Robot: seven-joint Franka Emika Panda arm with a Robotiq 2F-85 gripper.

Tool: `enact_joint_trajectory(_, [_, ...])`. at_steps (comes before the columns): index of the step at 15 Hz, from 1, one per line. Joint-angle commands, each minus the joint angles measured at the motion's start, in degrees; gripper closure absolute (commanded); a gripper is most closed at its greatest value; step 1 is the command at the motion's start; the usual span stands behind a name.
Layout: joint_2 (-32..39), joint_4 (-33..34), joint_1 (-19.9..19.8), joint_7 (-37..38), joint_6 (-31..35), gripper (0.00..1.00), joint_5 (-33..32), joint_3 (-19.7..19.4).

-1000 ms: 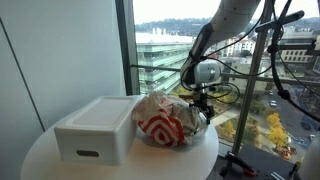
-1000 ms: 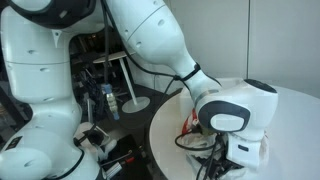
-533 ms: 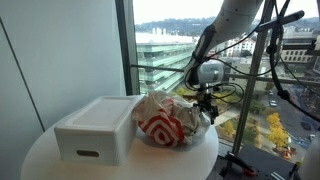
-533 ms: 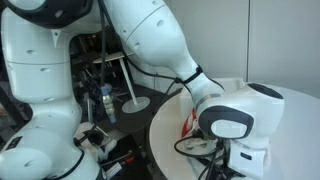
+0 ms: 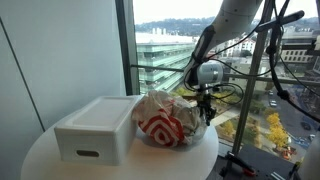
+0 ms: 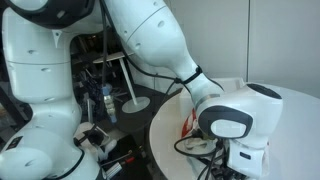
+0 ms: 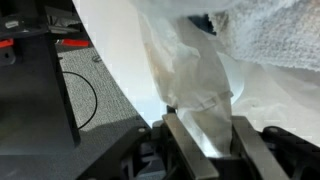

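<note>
round white worktop: fingers are closing on a fold of the crinkly clear-and-red plastic bag, white rectangular box well beyond them.

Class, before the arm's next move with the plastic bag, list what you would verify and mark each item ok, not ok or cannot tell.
1. Fold of the plastic bag lies between the fingers of the gripper: ok.
2. Jaws clamped tight on that fold: not ok.
3. Bag rests on the round table: ok.
4. White box sits on the far side of the bag from the gripper: ok.
5. What the bag contains: cannot tell.
</note>
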Motion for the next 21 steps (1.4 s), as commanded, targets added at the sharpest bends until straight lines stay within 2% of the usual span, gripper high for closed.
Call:
enact_joint_trajectory(1, [-0.2,0.4,1.0,1.6,-1.0,0.89,-0.5,-1.0])
enact_joint_trajectory(2, [-0.4,0.5,1.1,1.8,-1.8,0.96,-0.7,-1.0])
enact_joint_trajectory(4, [-1.0,0.5,1.2,2.2,-4.0,1.0,-1.0,-1.2])
enact_joint_trajectory(8, [-5.4,-0.5,1.2,3.5,-11.4,1.0,-1.7,-1.5])
enact_joint_trajectory(11, [-9.6,-0.7,0.0,1.5,-17.9,1.0,-0.2,-1.0])
enact_joint_trajectory(15, [-17.8,-1.7,-1.6,-0.9,-26.5,1.0,2.5,-0.7])
enact_joint_trajectory(19, [-26.4,-1.8,-3.0,-3.9,-38.5,1.0,2.7,-0.6])
enact_joint_trajectory(21, [-31.2,-2.7,-3.7,-4.4,-40.4,1.0,2.4,-0.3])
